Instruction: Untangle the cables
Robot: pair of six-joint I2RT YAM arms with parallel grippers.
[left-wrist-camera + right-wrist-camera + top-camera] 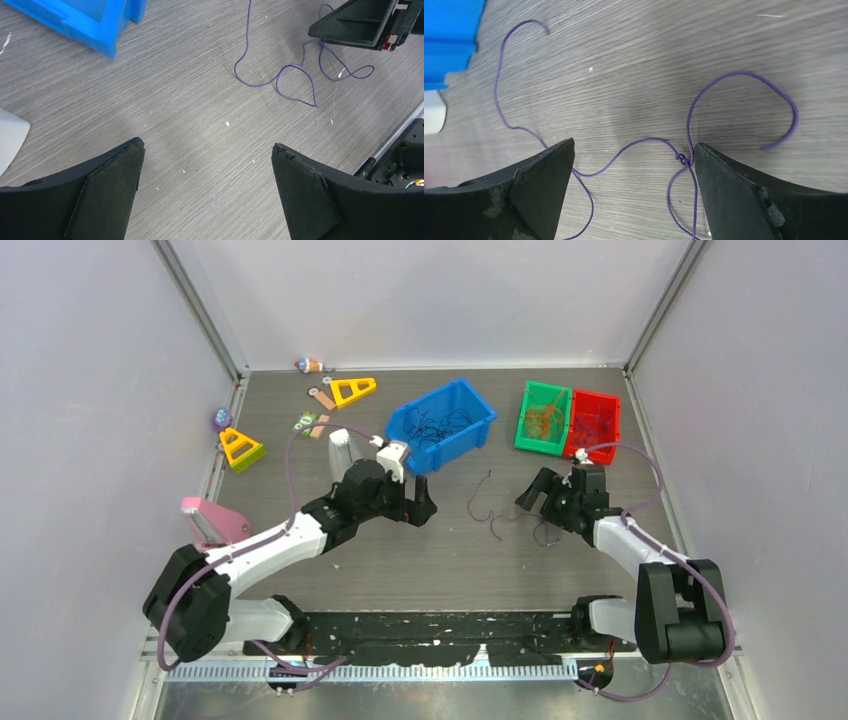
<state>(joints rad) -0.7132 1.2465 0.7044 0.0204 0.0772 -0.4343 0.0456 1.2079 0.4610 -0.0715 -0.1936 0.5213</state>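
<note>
Thin purple cables [488, 505] lie loose on the table between the two arms. In the right wrist view two purple strands [499, 90] meet in a small knot [681, 159] close to the right fingertip. My right gripper [634, 146] is open and empty, low over these strands, with the knot between its jaws. It shows in the top view [548, 498] too. My left gripper [415, 508] is open and empty [207, 147] over bare table. The purple strands [295, 80] lie ahead of it to the right.
A blue bin [460, 448] with dark wires stands behind the left gripper. A green bin [522, 430] with orange wires and a red bin [612, 405] with dark wires stand at the back right. Yellow triangles [240, 448], small toys and a pink block [212, 520] lie at the left.
</note>
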